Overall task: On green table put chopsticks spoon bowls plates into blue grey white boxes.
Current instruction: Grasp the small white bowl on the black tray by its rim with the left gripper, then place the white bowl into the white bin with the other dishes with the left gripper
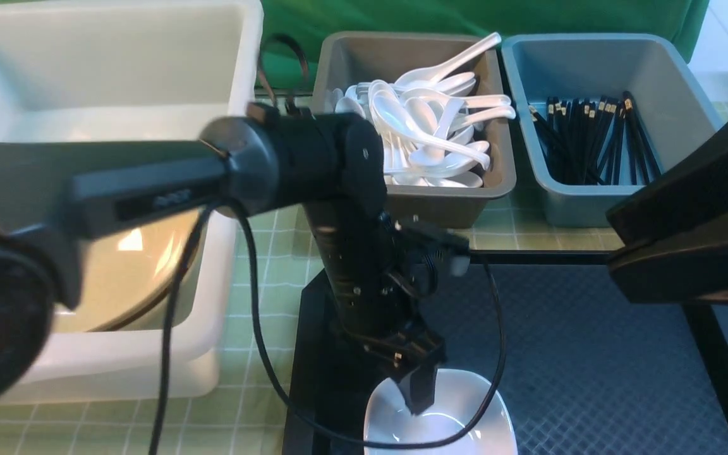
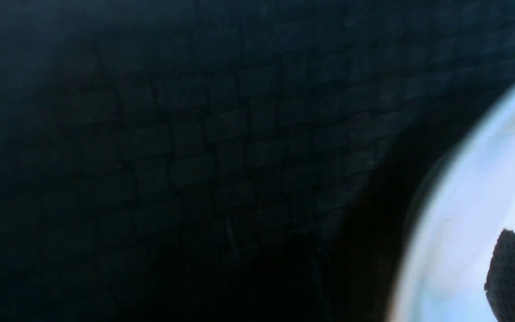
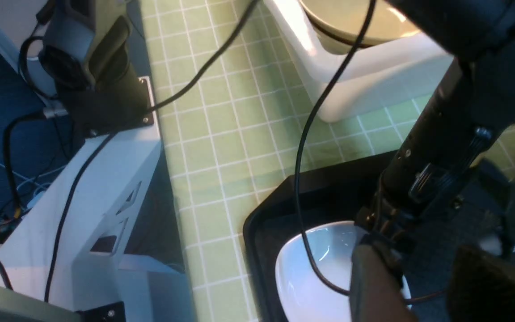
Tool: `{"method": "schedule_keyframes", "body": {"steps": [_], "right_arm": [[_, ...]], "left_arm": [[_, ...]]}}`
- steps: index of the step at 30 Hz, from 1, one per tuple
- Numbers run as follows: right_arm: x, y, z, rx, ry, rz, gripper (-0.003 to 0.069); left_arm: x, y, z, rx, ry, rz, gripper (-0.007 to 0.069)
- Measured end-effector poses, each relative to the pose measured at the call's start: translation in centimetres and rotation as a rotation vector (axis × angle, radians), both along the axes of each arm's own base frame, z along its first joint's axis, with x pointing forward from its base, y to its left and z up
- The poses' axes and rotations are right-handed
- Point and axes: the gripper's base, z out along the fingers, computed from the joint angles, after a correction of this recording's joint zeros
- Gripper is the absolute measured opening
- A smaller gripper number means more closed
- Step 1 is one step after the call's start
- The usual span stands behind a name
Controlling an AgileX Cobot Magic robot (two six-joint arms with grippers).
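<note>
Spoons (image 1: 427,126) in middle box (image 1: 339,60); chopsticks (image 1: 591,139) in right box (image 1: 673,76); bowl (image 1: 465,395) apparently on tray (image 1: 591,360), nearer.

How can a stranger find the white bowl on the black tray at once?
Look at the black tray on the green table, nearer the robot than the grey box. At its near edge lies the white bowl, the only dish seen on the tray, with the left gripper reaching into it.

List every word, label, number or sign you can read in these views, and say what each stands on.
None is legible in any view.
Pale marking on the left arm's black link: too blurred to read.
Gold marks near the ends of the black chopsticks in the blue plastic box: too small to tell if they are writing.
</note>
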Motion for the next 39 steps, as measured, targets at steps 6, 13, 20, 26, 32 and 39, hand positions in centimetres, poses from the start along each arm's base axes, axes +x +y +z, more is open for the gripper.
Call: {"method": "schedule_keyframes", "body": {"steps": [6,13,20,26,32,39], "right_arm": [[0.0,0.0,0.0,-0.004,-0.001,0.000,0.0245],[0.0,0.0,0.0,-0.014,-0.027,0.021,0.0245],[0.8,0.3,0.6,0.034,-0.155,0.022,0.0245],[3.2,2.0,0.0,0.117,-0.130,0.026,0.0245],[6.4,4.3,-2.1,0.151,-0.075,0.091,0.0245],[8.2,6.0,-2.5,0.269,-0.132,0.155,0.0245]], "left_arm": [[0.2,-0.2,-0.9,-0.004,0.038,-0.004,0.0252],[2.0,2.0,1.6,-0.063,0.010,0.099,0.0013],[3.8,12.7,14.1,-0.224,-0.266,0.477,0.0015],[-0.5,26.8,22.1,-0.221,-0.513,0.975,0.0015],[-7.0,39.0,21.9,0.047,-0.543,1.517,0.0015],[-7.5,42.8,19.1,0.175,-0.419,1.672,0.0015]]}}
